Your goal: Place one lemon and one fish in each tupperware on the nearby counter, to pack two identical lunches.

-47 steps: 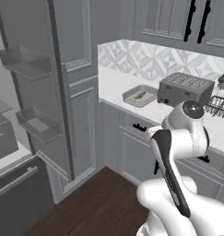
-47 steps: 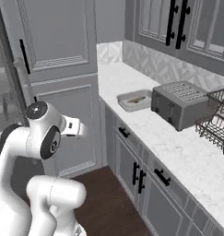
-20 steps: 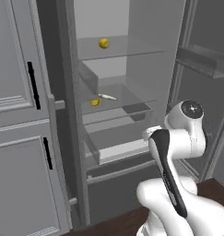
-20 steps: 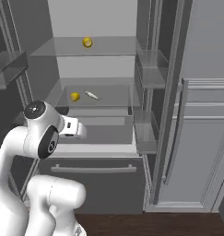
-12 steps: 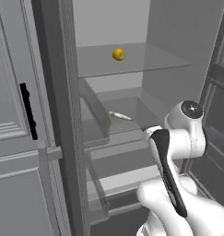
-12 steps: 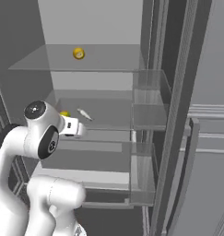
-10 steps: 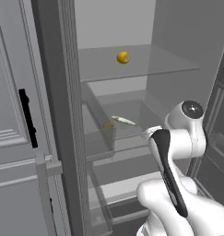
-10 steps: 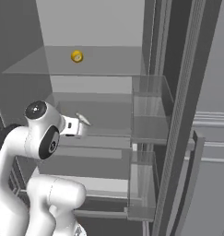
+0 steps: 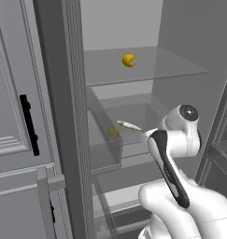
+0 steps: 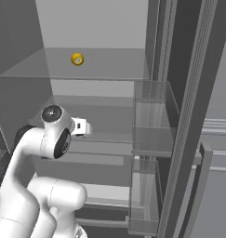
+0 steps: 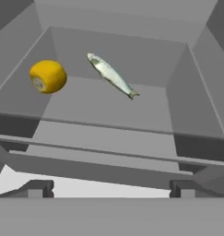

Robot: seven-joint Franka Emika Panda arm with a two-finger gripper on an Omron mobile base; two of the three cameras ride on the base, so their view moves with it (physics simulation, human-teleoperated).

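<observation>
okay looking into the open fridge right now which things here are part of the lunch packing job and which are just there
Part of the job:
- lemon on the upper glass shelf
- lemon on the lower shelf
- slender silvery fish lying beside that lower lemon
- the tool, open and holding nothing

Just there:
- glass shelf
- fridge door bins
- cabinet door with the black handle

Bright-yellow lemon (image 11: 48, 76), pale silvery fish (image 11: 112, 75), plain grey shelf (image 11: 109, 108).

glossy yellow lemon (image 11: 48, 76), shiny silvery fish (image 11: 111, 75), translucent glass shelf (image 9: 147, 65).
</observation>
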